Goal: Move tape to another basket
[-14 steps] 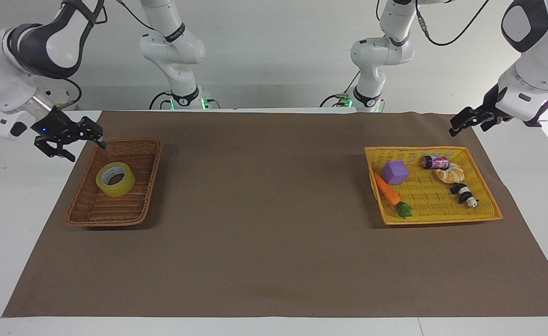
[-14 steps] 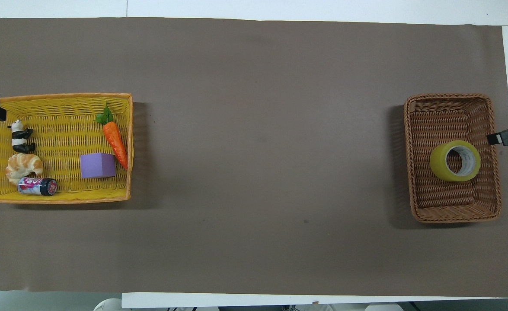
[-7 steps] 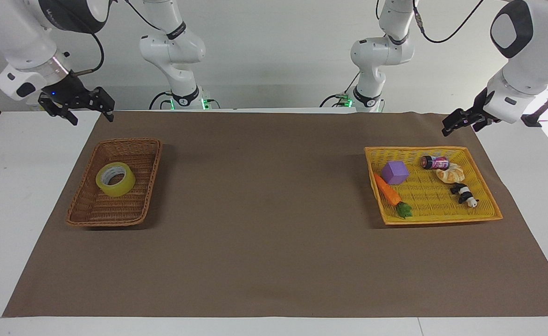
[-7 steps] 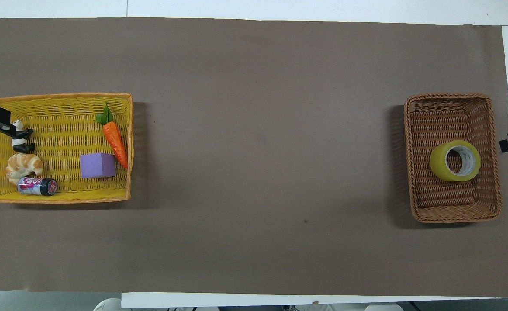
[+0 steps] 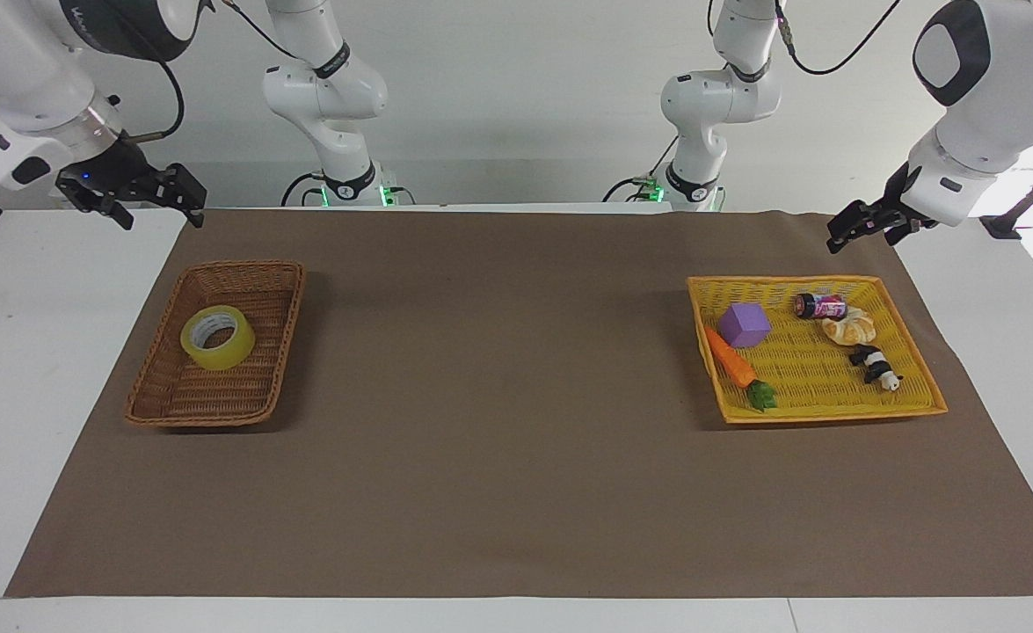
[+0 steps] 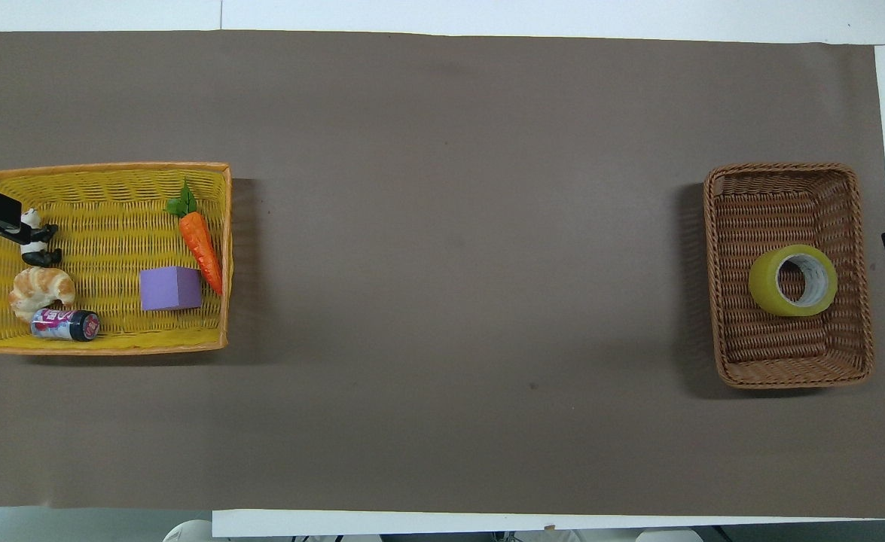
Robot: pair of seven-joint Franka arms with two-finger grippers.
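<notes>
right gripper (image 5: 154,204) spread wide, empty, up off the basket (image 5: 263,274) — tape (image 5: 217,338) lies inside it, likely delivered; left gripper (image 5: 868,230) waits, open too.

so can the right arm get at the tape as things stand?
Probably yes: the tape lies uncovered in the brown basket at its end, nothing on it, and the open right gripper hangs nearby.
</notes>
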